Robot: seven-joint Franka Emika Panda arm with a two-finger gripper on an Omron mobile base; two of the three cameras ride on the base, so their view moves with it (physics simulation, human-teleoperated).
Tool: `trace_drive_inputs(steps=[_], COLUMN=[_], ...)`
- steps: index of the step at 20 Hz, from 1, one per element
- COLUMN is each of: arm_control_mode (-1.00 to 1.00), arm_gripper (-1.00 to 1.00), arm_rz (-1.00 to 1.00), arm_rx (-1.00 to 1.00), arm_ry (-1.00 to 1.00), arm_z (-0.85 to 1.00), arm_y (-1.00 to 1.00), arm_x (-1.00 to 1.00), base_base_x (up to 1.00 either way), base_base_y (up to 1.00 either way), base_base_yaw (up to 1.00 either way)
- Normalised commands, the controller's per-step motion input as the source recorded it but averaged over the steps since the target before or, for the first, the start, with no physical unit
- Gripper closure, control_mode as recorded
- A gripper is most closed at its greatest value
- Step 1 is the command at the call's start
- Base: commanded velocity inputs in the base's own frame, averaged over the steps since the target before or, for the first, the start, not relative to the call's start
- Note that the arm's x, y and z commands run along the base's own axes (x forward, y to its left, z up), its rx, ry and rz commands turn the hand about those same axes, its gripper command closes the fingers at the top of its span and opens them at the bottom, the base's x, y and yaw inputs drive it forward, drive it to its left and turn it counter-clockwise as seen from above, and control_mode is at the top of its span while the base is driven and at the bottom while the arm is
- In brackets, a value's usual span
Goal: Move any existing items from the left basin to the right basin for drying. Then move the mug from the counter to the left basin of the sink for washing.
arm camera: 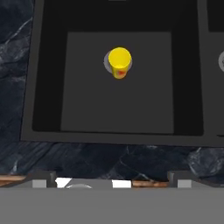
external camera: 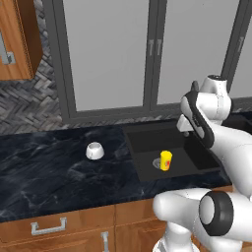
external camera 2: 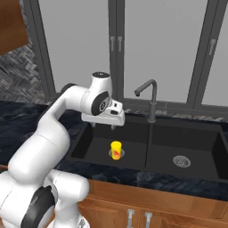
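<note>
I'm on the first step: the yellow cup point(external camera 2: 116, 149) stands upright on the drain of the left basin point(external camera 2: 89, 149), and my fingers point(external camera 2: 103, 126) hang high over the sink's front edge, short of it, spread wide and empty, so next I'd move over the cup, then lower and close around it. The faucet point(external camera 2: 149, 95) rises at the divider before the right basin point(external camera 2: 196, 147), so I'd lift clear, while the white mug point(external camera: 95, 150) waits on the counter point(external camera: 49, 172).
</note>
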Motion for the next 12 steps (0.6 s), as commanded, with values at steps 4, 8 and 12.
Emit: trace_drive_inputs(steps=[4, 8, 12], arm_control_mode=[-1.0, -1.0, -1.0], arm_gripper=[-1.0, -1.0, -1.0], arm_rz=[0.0, 0.0, 0.0], arm_rx=[0.0, 0.0, 0.0], arm_ry=[0.0, 0.02, 0.05], arm_z=[-0.04, 0.0, 0.0], arm_y=[0.0, 0.0, 0.0], arm_x=[0.29, 0.43, 0.31], base_base_x=[0.0, 0.0, 0.0], base_base_y=[0.0, 0.0, 0.0], base_base_yaw=[0.0, 0.0, 0.0])
